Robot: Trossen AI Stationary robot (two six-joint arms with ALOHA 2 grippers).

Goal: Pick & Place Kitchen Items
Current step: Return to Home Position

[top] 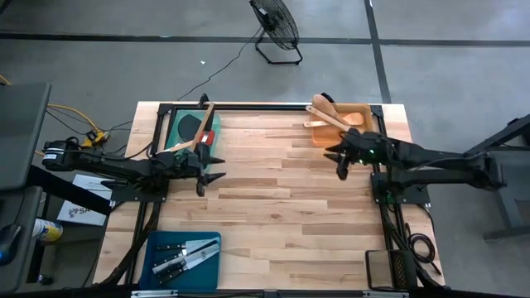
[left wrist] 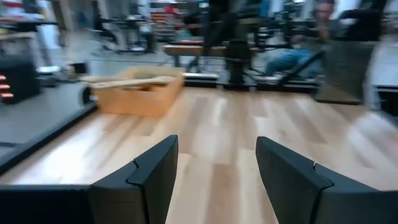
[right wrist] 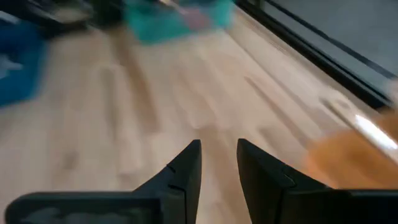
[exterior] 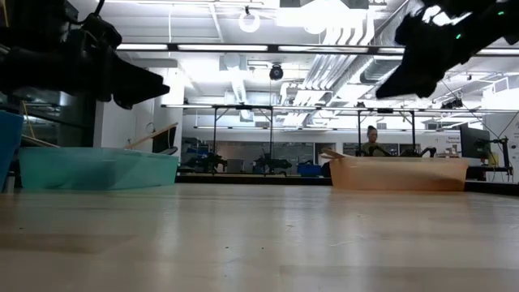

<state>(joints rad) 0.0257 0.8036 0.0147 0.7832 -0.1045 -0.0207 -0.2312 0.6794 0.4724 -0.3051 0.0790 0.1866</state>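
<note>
Pale wooden spoons (top: pixel 331 114) lie in the orange tray (top: pixel 363 108) at the far right; some stick out over its rim. A teal tray (top: pixel 175 128) at the far left holds dark and red-headed spatulas and a wooden utensil (top: pixel 203 124) that leans over its rim. Black-handled knives (top: pixel 184 255) lie in the blue tray (top: pixel 157 266) at the near left. My left gripper (top: pixel 211 167) is open and empty over the table, near the teal tray. My right gripper (top: pixel 338 163) is open and empty, just near of the orange tray.
Bare wooden tabletop (top: pixel 281 207) stretches between the trays. A black frame runs along the table's far and side edges. A floor fan (top: pixel 275 25) stands beyond the far edge. A person (exterior: pixel 371 139) shows in the room behind.
</note>
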